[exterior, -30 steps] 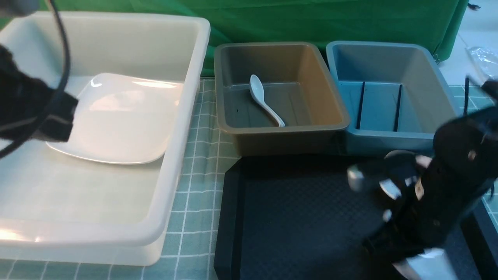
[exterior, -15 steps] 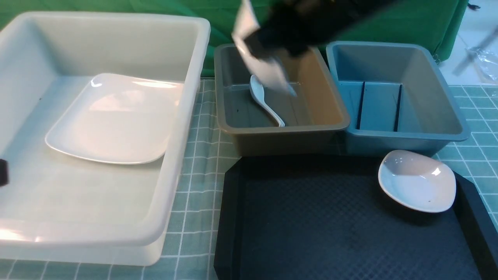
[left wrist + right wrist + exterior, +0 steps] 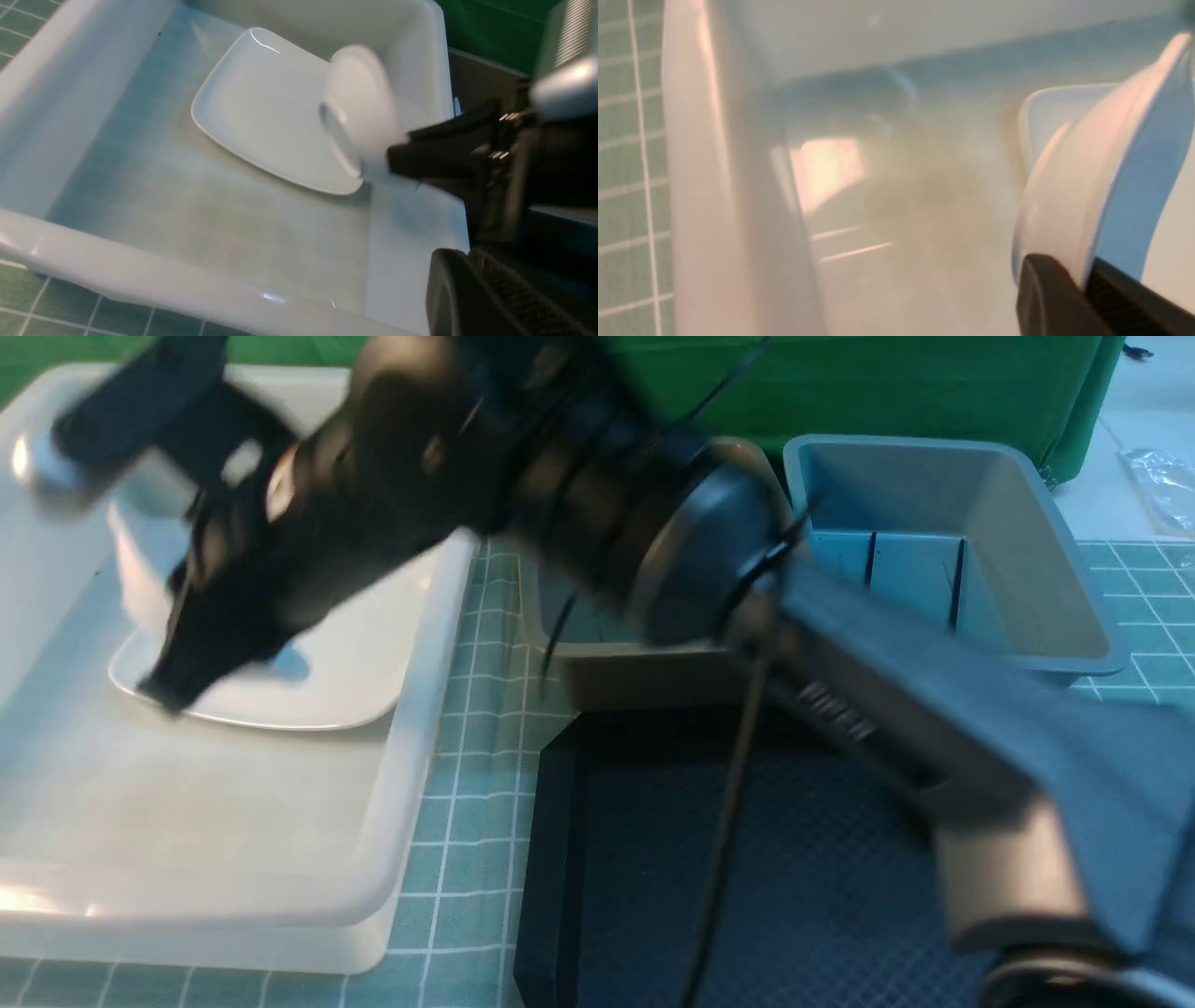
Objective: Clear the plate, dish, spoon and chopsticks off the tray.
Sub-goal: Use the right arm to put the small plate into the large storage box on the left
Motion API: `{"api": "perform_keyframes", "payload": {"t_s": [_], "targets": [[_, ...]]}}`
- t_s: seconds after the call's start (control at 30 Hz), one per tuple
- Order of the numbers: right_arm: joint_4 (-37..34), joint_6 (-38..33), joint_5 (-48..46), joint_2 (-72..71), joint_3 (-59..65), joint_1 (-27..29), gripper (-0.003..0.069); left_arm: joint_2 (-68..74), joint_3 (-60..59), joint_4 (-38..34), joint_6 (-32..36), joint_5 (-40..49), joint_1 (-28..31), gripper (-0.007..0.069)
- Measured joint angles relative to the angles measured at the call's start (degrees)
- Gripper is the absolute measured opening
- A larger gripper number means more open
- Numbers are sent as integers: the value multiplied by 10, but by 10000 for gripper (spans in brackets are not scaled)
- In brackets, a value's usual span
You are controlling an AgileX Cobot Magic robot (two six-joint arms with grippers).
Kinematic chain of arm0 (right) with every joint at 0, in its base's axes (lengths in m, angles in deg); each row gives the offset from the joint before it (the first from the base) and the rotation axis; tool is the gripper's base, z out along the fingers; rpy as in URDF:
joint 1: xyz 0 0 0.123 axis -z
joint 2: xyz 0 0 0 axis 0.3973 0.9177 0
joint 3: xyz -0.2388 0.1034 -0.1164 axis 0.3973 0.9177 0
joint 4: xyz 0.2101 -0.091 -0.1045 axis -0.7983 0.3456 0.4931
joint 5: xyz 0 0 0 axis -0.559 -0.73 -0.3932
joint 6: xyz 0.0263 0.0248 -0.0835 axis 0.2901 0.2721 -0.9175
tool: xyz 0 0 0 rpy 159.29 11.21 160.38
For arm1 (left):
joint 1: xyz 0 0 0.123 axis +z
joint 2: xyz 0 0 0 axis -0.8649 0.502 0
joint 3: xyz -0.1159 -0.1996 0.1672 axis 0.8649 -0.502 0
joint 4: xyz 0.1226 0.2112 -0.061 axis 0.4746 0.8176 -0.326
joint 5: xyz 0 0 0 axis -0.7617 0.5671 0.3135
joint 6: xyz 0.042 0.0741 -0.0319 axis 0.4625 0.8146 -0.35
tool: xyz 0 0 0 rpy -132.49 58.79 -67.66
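Over plate [image 3: 261, 107], R arm [image 3: 448, 476] outstretched, fingers [image 3: 1045, 298] pinching dish [image 3: 359, 102].

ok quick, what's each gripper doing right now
left gripper: shut, nothing visible in it
right gripper: shut on the small dish, above the plate

Your right arm [image 3: 1008, 775] is a pale grey, boxy link with small light lettering [image 3: 836, 709], too blurred to read. It meets a round, dark grey joint [image 3: 709, 560], and past that the casing turns glossy black. A thin black cable [image 3: 733, 840] runs loose beside it. Your right hand [image 3: 399, 156] has flat matt black fingers, with small silver screws [image 3: 507, 116] behind them. Your left hand [image 3: 467, 298] shows one black finger with a finely ribbed pad.
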Motion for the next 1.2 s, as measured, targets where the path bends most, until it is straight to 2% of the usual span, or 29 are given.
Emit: {"api": "perform_keyframes", "payload": {"t_s": [0.2, 0.43, 0.53, 0.67, 0.73, 0.87, 1.03, 1.1, 1.2], "targets": [[1, -15, 31, 55, 0, -32, 64, -4, -2, 11, 7, 15, 0, 9], [1, -17, 47, 78, -1, -35, 64, -4, -2, 14, 17, 25, 0, 9], [1, -17, 47, 82, -1, -35, 88, -4, -2, 14, 22, 26, 0, 9], [0, -17, 53, 82, -4, -35, 221, -4, -2, 14, 29, 26, 0, 9], [0, -13, 56, 82, -5, -35, 338, -4, -2, 15, 30, 26, 0, 9], [0, -12, 48, 82, -5, -35, 399, -4, -2, 15, 32, 26, 0, 9], [21, 10, -2, 57, -5, -35, 405, -4, -2, 17, 32, 26, 0, 9], [57, 47, -29, 29, -5, -33, 385, -4, -2, 18, 34, 26, 0, 9], [171, 132, -95, -25, -5, -24, 254, -4, -2, 22, 37, 26, 0, 9]]}}
